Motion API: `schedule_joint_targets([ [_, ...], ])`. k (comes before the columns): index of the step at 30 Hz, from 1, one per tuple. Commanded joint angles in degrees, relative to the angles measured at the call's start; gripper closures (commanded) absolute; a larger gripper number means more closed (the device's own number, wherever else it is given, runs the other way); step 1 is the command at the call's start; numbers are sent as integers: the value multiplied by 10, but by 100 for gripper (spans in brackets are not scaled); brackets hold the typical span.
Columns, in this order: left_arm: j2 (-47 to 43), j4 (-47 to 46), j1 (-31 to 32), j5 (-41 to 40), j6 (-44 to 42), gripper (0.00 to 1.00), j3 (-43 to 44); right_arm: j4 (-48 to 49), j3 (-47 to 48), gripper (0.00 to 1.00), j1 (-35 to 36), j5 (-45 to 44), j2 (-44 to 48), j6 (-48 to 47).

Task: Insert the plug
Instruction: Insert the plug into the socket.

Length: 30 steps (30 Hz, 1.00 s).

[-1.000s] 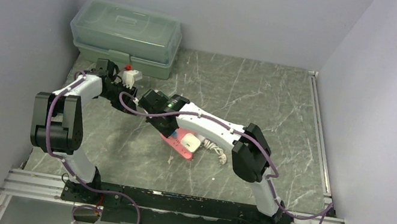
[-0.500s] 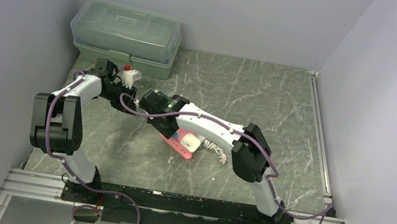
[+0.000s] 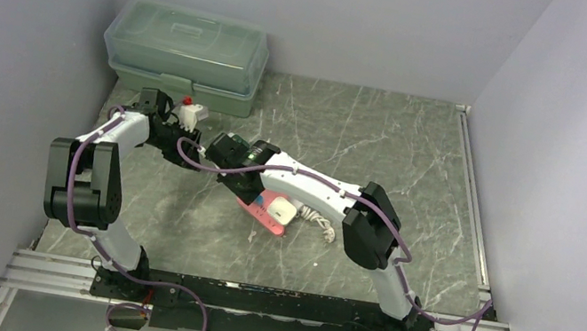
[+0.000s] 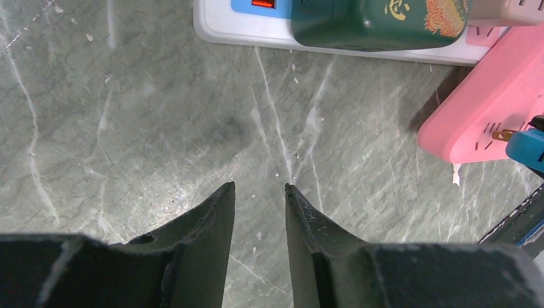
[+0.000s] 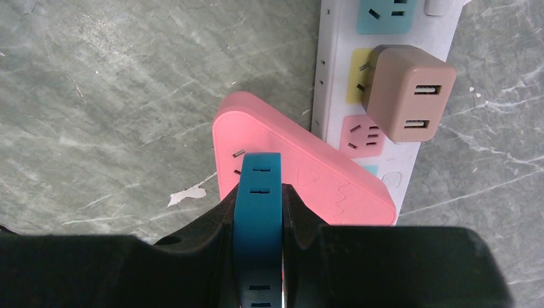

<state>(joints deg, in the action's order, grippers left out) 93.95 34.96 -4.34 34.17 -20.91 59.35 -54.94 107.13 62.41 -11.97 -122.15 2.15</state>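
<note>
Two black fingers of the right gripper (image 5: 258,192) stayed clamped on the blue plug (image 5: 258,170). Its prongs sat at the near end of the pink power strip (image 5: 308,173), not seated as far as I could tell. Beyond lay the white power strip (image 5: 333,77) carrying a brown adapter (image 5: 410,93). The left gripper (image 4: 260,189) hung parted and empty, barely drifting. Insertion looked paused at alignment.

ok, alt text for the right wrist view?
The right tool grips a blue plug, its prongs at a pink power strip. Beside it lies a white power strip with a brown USB charger plugged in.
</note>
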Motion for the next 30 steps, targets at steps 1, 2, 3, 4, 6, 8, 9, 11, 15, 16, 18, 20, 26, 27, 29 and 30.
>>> schedule_joint_targets([
  [1,-18,-1,-5,12,-13,61,1,15,1,100,1,-12,4,6],
  [2,-18,-1,-5,12,-12,61,1,15,1,100,1,-11,3,7],
  [3,-18,-1,-5,12,-12,61,1,14,1,100,1,-11,2,7],
  [4,-19,-1,-6,12,-13,61,0,15,1,100,1,-11,2,7],
  [6,-19,-1,-6,12,-14,61,0,15,1,100,1,-10,2,7],
  [8,-18,0,-6,12,-14,61,0,14,1,100,1,-8,1,8],
  [9,-19,0,-7,12,-14,61,1,14,1,100,1,-8,1,8],
  [11,-19,1,-7,12,-15,61,1,12,1,100,2,-7,-1,9],
  [15,-21,3,-9,13,-17,62,1,18,-7,100,2,-8,1,13],
  [16,-21,4,-10,13,-18,62,1,18,-8,100,2,-8,0,14],
  [18,-21,4,-10,14,-19,62,1,20,-8,100,2,-9,0,14],
  [20,-20,5,-11,16,-19,62,1,24,-9,100,2,-12,0,15],
  [26,-20,6,-11,16,-19,63,2,25,-6,100,2,-16,-5,13],
  [27,-19,6,-11,16,-20,63,3,25,-5,100,2,-16,-6,14],
  [29,-19,7,-11,17,-20,63,3,25,-3,100,2,-18,-8,14],
  [30,-18,7,-11,17,-20,63,3,25,-3,100,2,-18,-8,14],
])
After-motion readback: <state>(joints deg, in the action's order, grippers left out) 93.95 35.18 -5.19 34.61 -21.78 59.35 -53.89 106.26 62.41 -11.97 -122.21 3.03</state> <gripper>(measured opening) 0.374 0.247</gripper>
